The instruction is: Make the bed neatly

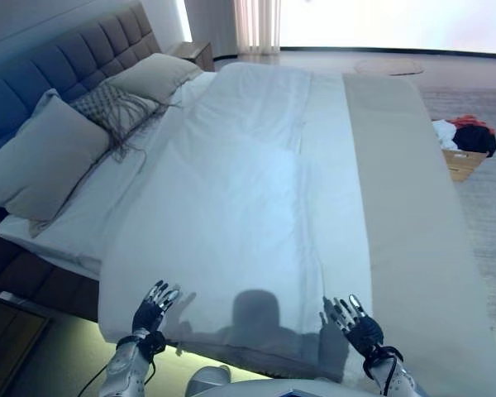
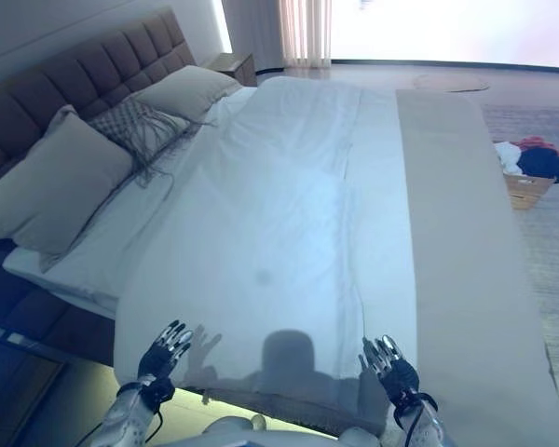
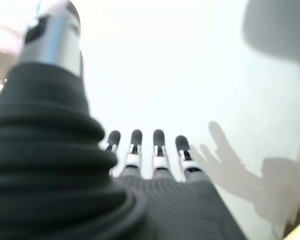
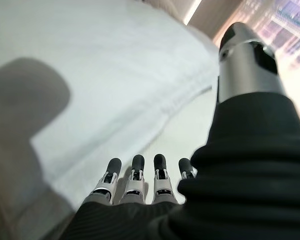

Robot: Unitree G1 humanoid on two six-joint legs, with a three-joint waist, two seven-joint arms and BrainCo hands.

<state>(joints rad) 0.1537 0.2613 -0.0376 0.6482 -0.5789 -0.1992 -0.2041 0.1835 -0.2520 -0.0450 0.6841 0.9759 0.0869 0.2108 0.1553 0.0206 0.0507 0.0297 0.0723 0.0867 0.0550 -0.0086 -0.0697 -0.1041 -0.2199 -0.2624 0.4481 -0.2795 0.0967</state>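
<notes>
A white duvet (image 1: 231,198) lies spread flat over the bed, reaching from the near edge to the far side. A beige sheet strip (image 1: 405,215) shows along its right. Two grey pillows (image 1: 41,157) and a patterned cushion (image 1: 112,107) rest by the padded headboard (image 1: 58,62) at the left. My left hand (image 1: 153,310) hovers over the duvet's near left corner, fingers straight and holding nothing. My right hand (image 1: 355,324) hangs over the near edge where duvet meets beige strip, fingers straight as well. In each wrist view the fingers (image 3: 157,150) (image 4: 135,175) point out over plain white cloth.
A box with red, dark and white clothes (image 1: 467,141) stands on the floor right of the bed. A wooden nightstand (image 1: 197,54) sits at the far left corner. A round rug (image 1: 388,66) lies beyond the bed by the curtains.
</notes>
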